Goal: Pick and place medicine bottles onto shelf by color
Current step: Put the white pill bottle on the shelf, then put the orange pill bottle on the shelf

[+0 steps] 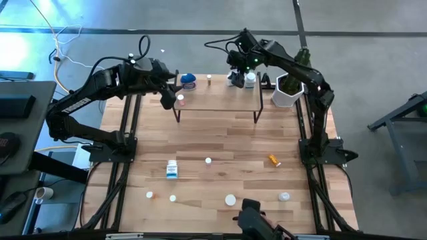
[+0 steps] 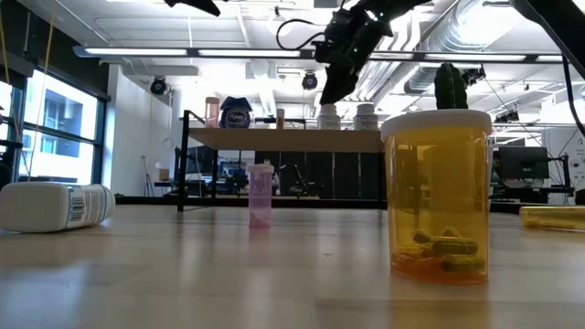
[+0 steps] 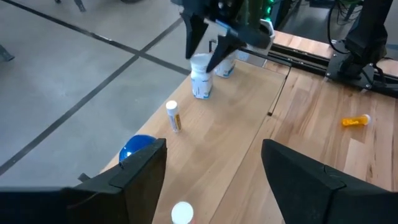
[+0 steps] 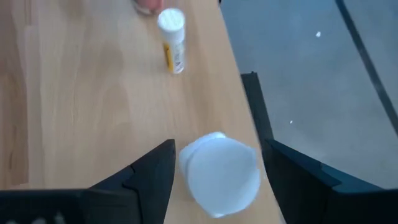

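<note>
Shelf (image 1: 220, 100), white bottle (image 4: 219, 173) between right tool (image 4: 211, 171)

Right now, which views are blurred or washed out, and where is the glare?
High view: bright bluish glare at the top-left corner, table evenly lit. Low view: the orange bottle close to the lens looms huge, ceiling lights and windows blown out behind. Right wrist view: the white bottle between the fingers is soft and motion-blurred. Left wrist view: fairly sharp, only the near fingers blur.
</note>
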Controlling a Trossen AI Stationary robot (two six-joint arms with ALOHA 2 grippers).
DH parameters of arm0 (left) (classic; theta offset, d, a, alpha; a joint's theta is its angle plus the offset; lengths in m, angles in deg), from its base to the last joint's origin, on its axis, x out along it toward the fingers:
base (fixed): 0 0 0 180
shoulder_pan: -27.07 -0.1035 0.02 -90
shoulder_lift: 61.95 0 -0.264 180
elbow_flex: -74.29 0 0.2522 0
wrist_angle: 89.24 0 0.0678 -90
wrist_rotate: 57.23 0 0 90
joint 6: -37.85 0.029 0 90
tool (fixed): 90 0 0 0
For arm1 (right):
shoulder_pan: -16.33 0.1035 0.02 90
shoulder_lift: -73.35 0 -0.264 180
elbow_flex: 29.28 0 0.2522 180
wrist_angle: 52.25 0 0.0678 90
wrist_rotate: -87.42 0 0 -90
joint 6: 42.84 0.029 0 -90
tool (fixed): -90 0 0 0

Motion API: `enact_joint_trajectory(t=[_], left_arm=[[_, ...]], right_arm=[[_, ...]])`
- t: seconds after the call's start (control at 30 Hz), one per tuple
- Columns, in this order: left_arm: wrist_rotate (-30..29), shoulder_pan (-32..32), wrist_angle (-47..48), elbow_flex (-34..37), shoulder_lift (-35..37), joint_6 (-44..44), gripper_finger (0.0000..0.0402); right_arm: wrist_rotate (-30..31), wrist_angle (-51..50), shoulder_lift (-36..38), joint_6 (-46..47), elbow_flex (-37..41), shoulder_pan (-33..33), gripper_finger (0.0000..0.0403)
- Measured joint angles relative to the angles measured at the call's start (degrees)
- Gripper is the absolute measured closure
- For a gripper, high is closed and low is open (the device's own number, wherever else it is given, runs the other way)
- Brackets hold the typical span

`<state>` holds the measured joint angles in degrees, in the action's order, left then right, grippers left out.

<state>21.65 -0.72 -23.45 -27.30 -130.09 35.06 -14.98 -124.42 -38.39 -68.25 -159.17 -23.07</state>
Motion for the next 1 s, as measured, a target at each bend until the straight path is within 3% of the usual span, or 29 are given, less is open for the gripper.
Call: enact_joint_trajectory(t=[0.53, 1.0], left_arm=[[1.03, 1.85, 11.90, 0.00, 0.00, 0.00, 0.0149], [6.62, 12.70, 29.34, 0.00, 1.09, 0.85, 0.0149]], right_arm=[[0.17, -0.87, 0.15, 6.98, -6.23, 0.32, 0.0171], [3.69, -2.51, 0.09, 14.15, -12.11, 4.10, 0.0171]])
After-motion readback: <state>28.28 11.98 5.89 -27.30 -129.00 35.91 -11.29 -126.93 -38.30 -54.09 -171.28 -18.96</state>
